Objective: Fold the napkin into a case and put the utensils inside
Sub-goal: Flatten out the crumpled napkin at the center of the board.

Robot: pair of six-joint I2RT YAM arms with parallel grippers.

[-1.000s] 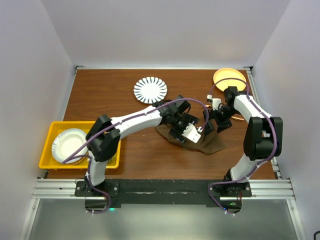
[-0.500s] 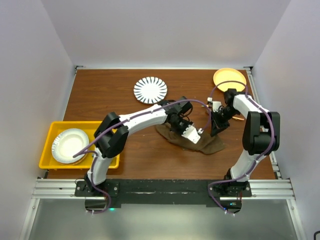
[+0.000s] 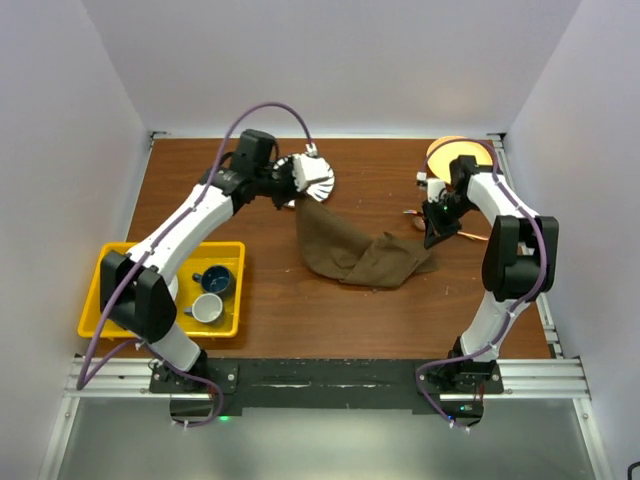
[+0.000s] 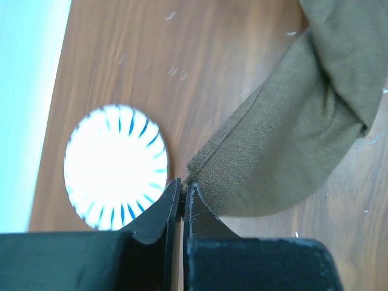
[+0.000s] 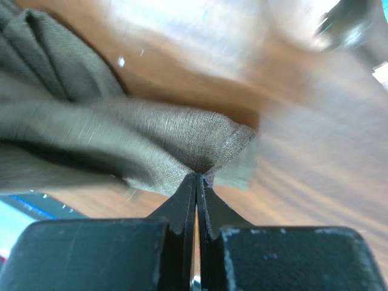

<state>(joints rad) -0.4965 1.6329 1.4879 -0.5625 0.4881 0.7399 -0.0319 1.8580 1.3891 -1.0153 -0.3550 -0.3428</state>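
Left gripper (image 4: 182, 191) pinched tight on one napkin (image 3: 360, 255) corner, right gripper (image 5: 197, 182) on another. Soft, limp, light; likely best gripped by hems and corners.

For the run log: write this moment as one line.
left jaws: shut on napkin | right jaws: shut on napkin | fold: not done

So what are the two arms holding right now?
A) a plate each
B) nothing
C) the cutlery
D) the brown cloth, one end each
D: the left fingers and right fingers are each pinched shut on an edge of the napkin.
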